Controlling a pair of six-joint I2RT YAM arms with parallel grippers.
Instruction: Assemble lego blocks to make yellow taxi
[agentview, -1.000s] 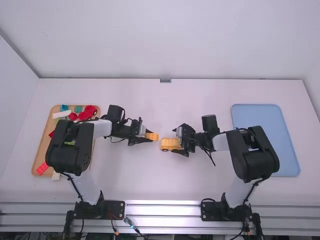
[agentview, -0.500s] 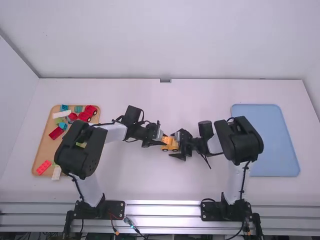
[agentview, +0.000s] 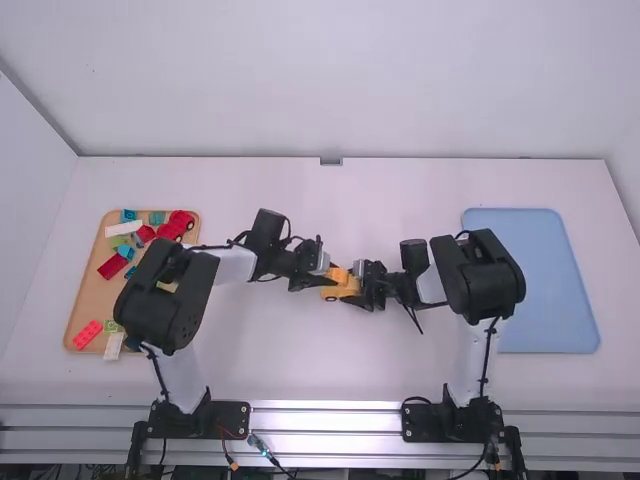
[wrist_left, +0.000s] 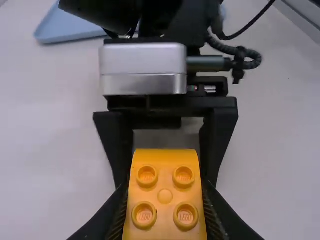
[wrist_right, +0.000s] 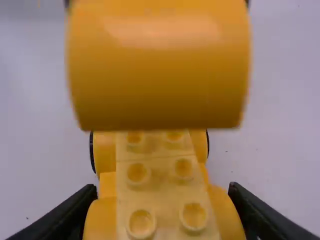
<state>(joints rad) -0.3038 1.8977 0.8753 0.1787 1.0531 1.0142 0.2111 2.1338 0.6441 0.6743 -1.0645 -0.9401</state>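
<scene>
Block (wrist_left: 165, 195) of yellow colour, with four round studs on its face and one curved edge, is near the middle of your white table (agentview: 300, 360). Your left gripper (agentview: 334, 274) has it between the two fingers, which are closed to the width of this block, one finger on each side.

Your right gripper (agentview: 350, 284) is closing on the yellow car base (wrist_right: 160, 175). Its fingers are on both sides of the base and do not yet press on it. The base has studs in rows along its top, and you can see these studs in the right wrist view, under the block. The block is above one end of the base and hides that end. If the two pieces touch already, I cannot tell.

At the left side of the table you have the wooden tray (agentview: 84, 300). On it lie one long white block (agentview: 124, 228), one red piece with wheels (agentview: 180, 220), one dark red block (agentview: 112, 266) and one studded red block (agentview: 87, 335), together with some blue and green pieces. At the right side is the flat blue tray (agentview: 545, 290), partly behind your right arm.
</scene>
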